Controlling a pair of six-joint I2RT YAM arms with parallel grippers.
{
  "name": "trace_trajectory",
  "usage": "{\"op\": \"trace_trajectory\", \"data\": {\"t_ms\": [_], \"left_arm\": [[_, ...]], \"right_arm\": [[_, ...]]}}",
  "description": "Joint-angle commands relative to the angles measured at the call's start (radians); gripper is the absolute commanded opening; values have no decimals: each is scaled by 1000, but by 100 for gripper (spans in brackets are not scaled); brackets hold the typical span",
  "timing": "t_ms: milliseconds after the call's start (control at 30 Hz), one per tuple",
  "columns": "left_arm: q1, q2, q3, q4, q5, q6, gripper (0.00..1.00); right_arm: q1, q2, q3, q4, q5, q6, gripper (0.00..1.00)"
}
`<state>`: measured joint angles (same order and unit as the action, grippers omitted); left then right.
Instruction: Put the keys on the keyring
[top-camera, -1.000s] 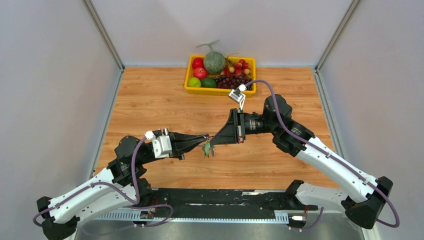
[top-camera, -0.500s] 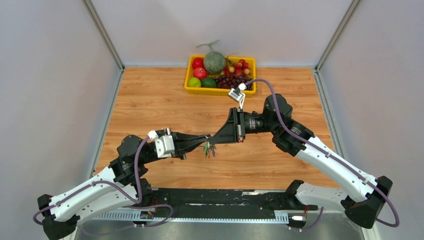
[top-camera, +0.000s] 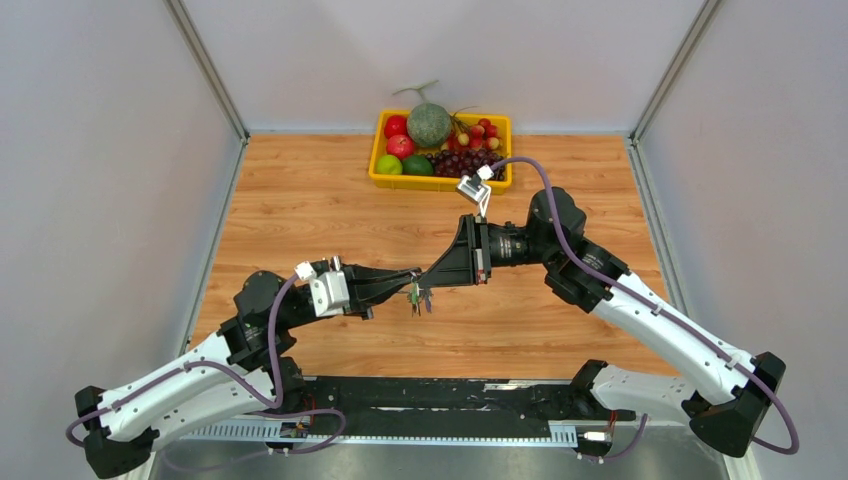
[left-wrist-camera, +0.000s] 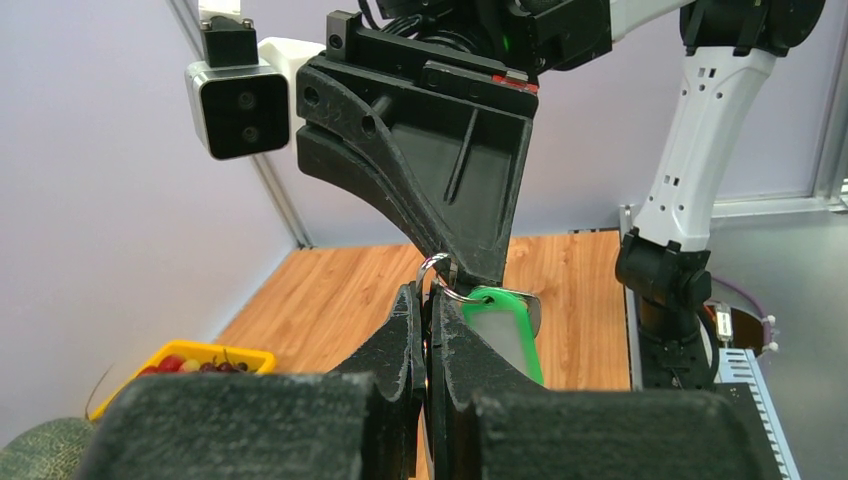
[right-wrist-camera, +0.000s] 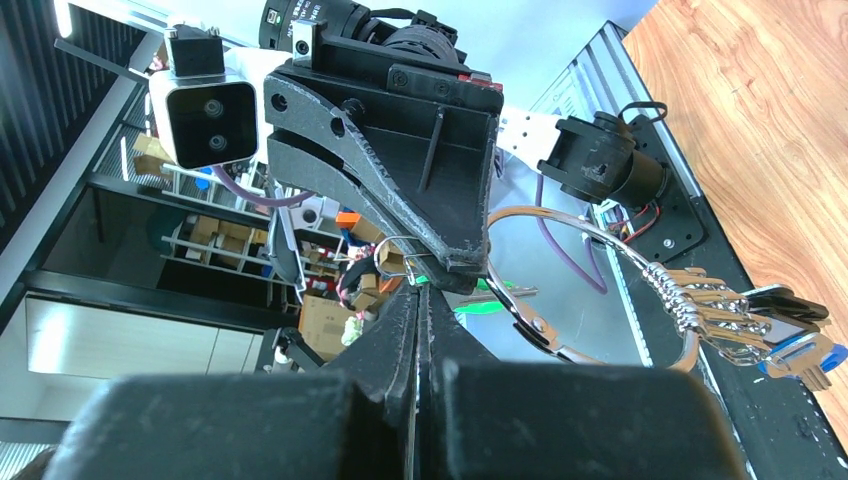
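Note:
My two grippers meet tip to tip above the middle of the table. My left gripper (top-camera: 411, 279) (left-wrist-camera: 432, 296) is shut on the small silvery keyring (left-wrist-camera: 436, 268), which carries a bright green plastic tag (left-wrist-camera: 500, 335). My right gripper (top-camera: 425, 284) (right-wrist-camera: 420, 292) is shut on a thin silvery piece at that ring, seemingly a key, its tip touching the ring in the left wrist view (left-wrist-camera: 470, 270). The keys (top-camera: 414, 298) dangle below the tips. In the right wrist view a large metal loop (right-wrist-camera: 590, 228) carries several keys (right-wrist-camera: 735, 315), one with a blue head (right-wrist-camera: 795, 355).
A yellow tray (top-camera: 441, 183) of fruit stands at the back middle of the wooden table (top-camera: 300, 200). Grey walls close in left, right and back. The black base rail (top-camera: 440, 400) runs along the near edge.
Both gripper tips and the dangling keys have barely moved compared with one second ago. Both stay shut.

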<state>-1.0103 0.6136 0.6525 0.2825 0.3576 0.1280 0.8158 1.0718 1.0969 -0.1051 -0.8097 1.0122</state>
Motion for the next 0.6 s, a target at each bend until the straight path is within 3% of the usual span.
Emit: {"op": "trace_trajectory", "data": {"t_ms": [0,567], "left_arm": [[-24,18,6,11,39,19,0],[-45,8,15,4,41,21,0]], "right_arm": [[-3,-29,46,96,56,29,0],[-4,-49,27,131,73,41,0]]}}
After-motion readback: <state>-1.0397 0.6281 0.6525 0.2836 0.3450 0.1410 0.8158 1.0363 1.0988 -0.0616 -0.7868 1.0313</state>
